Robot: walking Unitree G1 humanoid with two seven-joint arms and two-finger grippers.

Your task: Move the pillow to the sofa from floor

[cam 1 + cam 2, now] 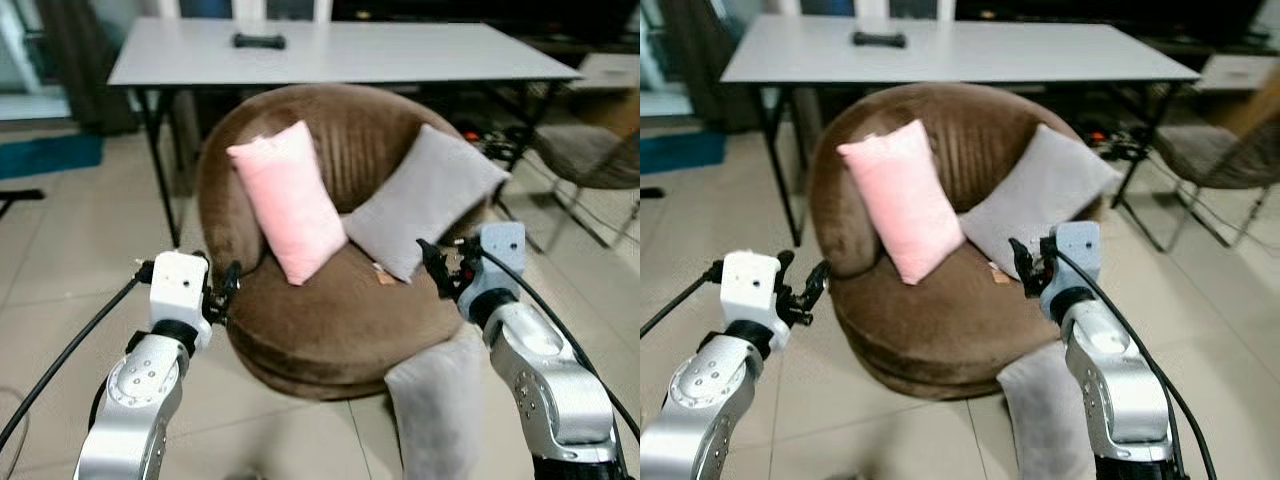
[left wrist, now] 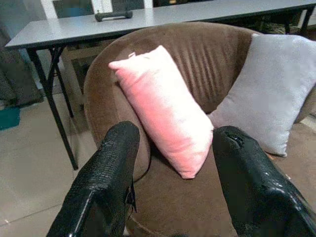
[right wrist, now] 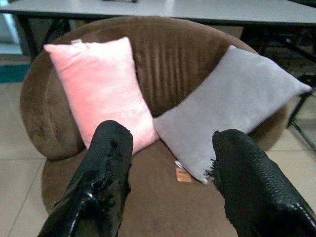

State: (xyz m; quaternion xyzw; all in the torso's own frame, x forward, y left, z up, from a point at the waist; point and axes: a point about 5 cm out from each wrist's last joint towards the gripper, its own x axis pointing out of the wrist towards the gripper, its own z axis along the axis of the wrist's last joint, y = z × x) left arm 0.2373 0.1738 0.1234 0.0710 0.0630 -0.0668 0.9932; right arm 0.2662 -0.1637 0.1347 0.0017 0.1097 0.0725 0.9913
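Pillow count is reading 3. 1 pink pillow (image 1: 288,200) is leaning upright against the back of the brown round sofa (image 1: 330,320), 1 grey pillow (image 1: 425,200) is leaning beside it on the seat, their lower corners close together, and 1 more grey pillow (image 1: 435,410) is lying on the floor (image 1: 60,260), against the sofa's front edge below the right arm. That floor pillow is the task's thing, and it is not yet being lifted.

Both arms are raised toward the sofa. The left claw (image 1: 226,290) is hovering at the sofa's left rim, its 2 black fingers (image 2: 106,182) spread apart and holding nothing. The right claw (image 1: 440,268) is hovering over the seat's right side, near the lower corner of the seated grey pillow, its 2 fingers (image 3: 106,182) likewise spread and empty.

Step in hand, as I am judging it: approach, before any grasp. The next move is calling for the right claw to drop down and back toward the floor pillow, since it is sitting above and beyond it, then to pinch an edge or a fold of the soft fabric.

Other items: 1 white desk (image 1: 340,50) behind the sofa, carrying 1 dark object (image 1: 259,41); 1 chair (image 1: 585,155) at far right.
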